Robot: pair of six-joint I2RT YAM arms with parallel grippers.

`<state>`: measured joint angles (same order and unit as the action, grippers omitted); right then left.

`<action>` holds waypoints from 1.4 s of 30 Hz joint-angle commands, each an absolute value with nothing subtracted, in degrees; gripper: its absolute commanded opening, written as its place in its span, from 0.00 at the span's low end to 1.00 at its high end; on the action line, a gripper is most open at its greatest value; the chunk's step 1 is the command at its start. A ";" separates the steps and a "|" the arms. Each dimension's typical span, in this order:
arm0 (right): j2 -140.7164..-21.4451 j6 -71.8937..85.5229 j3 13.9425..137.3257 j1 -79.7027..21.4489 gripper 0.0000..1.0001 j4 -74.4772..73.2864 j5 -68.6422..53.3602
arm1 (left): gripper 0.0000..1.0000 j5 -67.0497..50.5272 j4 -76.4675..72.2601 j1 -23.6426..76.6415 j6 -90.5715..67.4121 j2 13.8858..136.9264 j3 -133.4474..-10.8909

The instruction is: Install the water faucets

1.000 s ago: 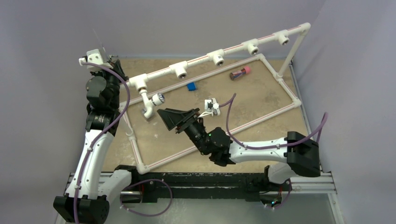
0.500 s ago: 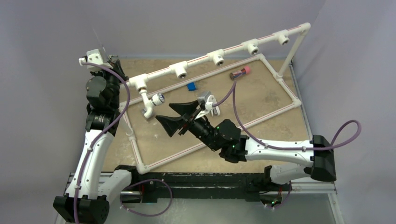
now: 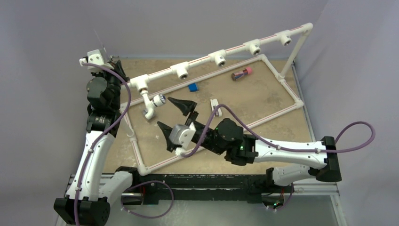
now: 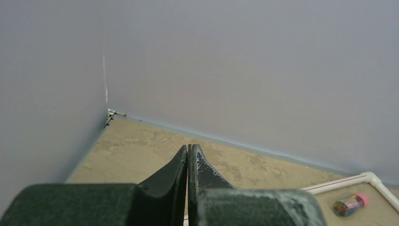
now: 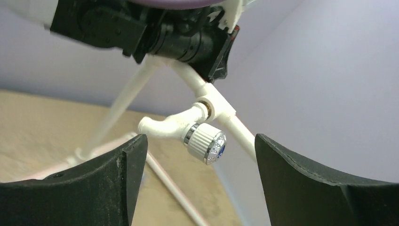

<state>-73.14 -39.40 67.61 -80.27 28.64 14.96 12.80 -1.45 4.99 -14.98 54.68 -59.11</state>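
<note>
White tap point(image 3: 151, 104): screwed into the leftmost fitting point(image 3: 140, 84) on the rail point(image 3: 200, 61). Spout hangs down, knob point(image 5: 205, 142) sticks out sideways.
Right gripper point(image 3: 173, 117): jaws spread wide, holding nothing.
Tap vs jaws: just ahead of the tips, up-left of them in the overhead view. In the wrist view the knob sits in the gap between the fingers point(image 5: 108, 183), clear of both.
Axis: knob stem points roughly back at the gripper. Spout runs crosswise to that.
Nearer arm: right. Left gripper point(image 4: 188, 149) is pressed closed with nothing visible in it, parked at the rail's left end.
Next move, my read: closing on the knob depends on staying centred on that stem.
Change vs a second ago: right wrist has rolled, so its camera point(image 3: 180, 135) now faces the near side. Jaws have risen and opened wider. Left arm is unchanged.
</note>
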 commanded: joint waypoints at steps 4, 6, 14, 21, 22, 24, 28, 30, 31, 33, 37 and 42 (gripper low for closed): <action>-78.51 -77.52 69.60 -83.70 0.87 27.23 22.26 | 0.00 6.74 14.23 5.93 -15.73 57.32 -54.76; -80.16 -84.28 68.87 -84.24 0.88 29.46 24.69 | 0.00 6.65 14.19 5.81 -15.73 57.30 -54.76; -87.95 -100.11 69.31 -85.25 0.88 40.64 30.49 | 0.00 6.55 14.24 5.71 -15.73 57.22 -54.76; -94.22 -102.48 74.62 -84.90 0.87 41.92 31.00 | 0.00 6.28 14.19 5.72 -15.89 57.13 -54.77; -94.99 -102.44 75.55 -84.64 0.86 42.11 31.41 | 0.00 6.16 14.23 5.71 -15.91 57.13 -54.76; -96.22 -102.35 77.03 -84.19 0.85 42.37 31.88 | 0.00 6.07 14.23 5.71 -15.91 57.05 -54.76; -97.86 -102.53 78.58 -83.48 0.83 43.71 32.59 | 0.00 6.13 14.22 5.72 -16.00 57.00 -54.76; -98.23 -102.24 78.83 -82.89 0.82 44.22 32.93 | 0.00 6.07 14.21 5.71 -15.93 57.04 -54.76; -98.33 -101.86 78.84 -82.62 0.81 44.49 33.10 | 0.00 6.12 14.22 5.71 -15.91 57.04 -54.76; -98.43 -100.81 78.61 -82.24 0.78 44.64 33.42 | 0.00 6.19 14.22 5.71 -15.91 57.08 -54.76; -98.61 -98.64 78.05 -81.67 0.69 45.17 33.94 | 0.00 6.12 14.15 5.71 -15.91 57.29 -54.76; -99.22 -96.66 77.07 -81.39 0.46 47.58 34.85 | 0.00 6.10 14.15 5.72 -15.91 57.39 -54.76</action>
